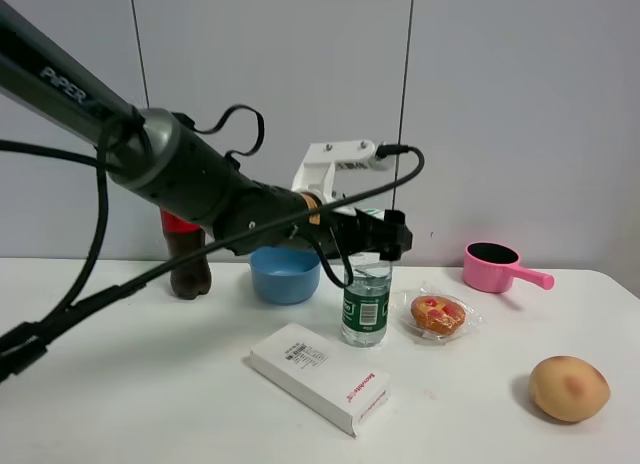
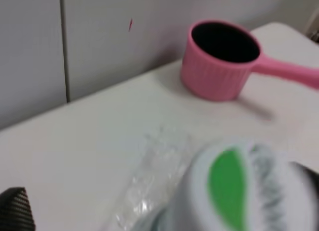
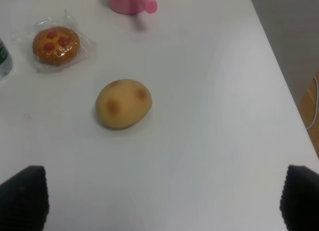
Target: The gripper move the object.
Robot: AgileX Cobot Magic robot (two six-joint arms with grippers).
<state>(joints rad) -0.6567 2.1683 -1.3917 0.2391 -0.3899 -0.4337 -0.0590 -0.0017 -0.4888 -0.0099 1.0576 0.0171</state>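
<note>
Left gripper [image 1: 378,236]: jaws spread wide around top of water bottle [image 1: 366,309], gap visible on one side; judged not gripping. Bottle upright on table [image 1: 150,384], between blue bowl [image 1: 285,274] (contents hidden) and wrapped pastry [image 1: 438,314]. Pink pot [image 1: 492,266]: appears empty. Right gripper [image 3: 159,201]: wide, nothing between jaws.

You're looking at a clear, green-labelled bottle [image 1: 366,304], a blue bowl [image 1: 285,274] and a pink pot [image 1: 492,265]. The pastry [image 1: 438,313] is showing red spots on orange, and the bun [image 1: 568,388] is showing brownish blotches on tan.
</note>
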